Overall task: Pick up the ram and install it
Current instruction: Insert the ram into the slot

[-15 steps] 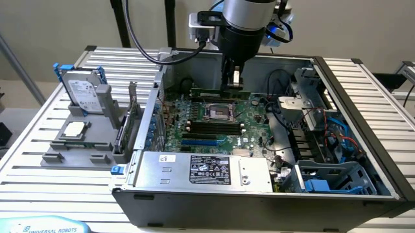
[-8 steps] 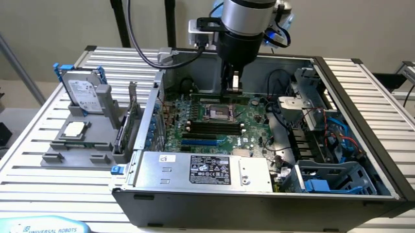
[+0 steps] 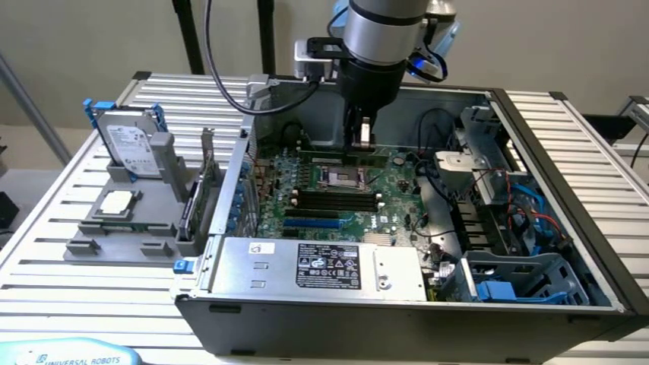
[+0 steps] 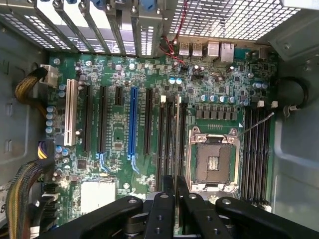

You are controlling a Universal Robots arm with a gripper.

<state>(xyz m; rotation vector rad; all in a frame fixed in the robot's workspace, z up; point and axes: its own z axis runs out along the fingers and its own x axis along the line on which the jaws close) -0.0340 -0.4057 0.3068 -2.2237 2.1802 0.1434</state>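
Over the big green motherboard (image 4: pixel 114 137), the black gripper (image 3: pixel 362 141) is pinched on the long thin green ram stick (image 3: pixel 330 157). It looks like the putting-in step. That needs the stick straight above a long black slot (image 4: pixel 160 144), then an even push.

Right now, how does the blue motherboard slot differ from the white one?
The white slot is broader and sits outermost, by the yellow cables; the blue slot is narrower and sits between black slots, nearer the CPU socket. Both are empty and run parallel.
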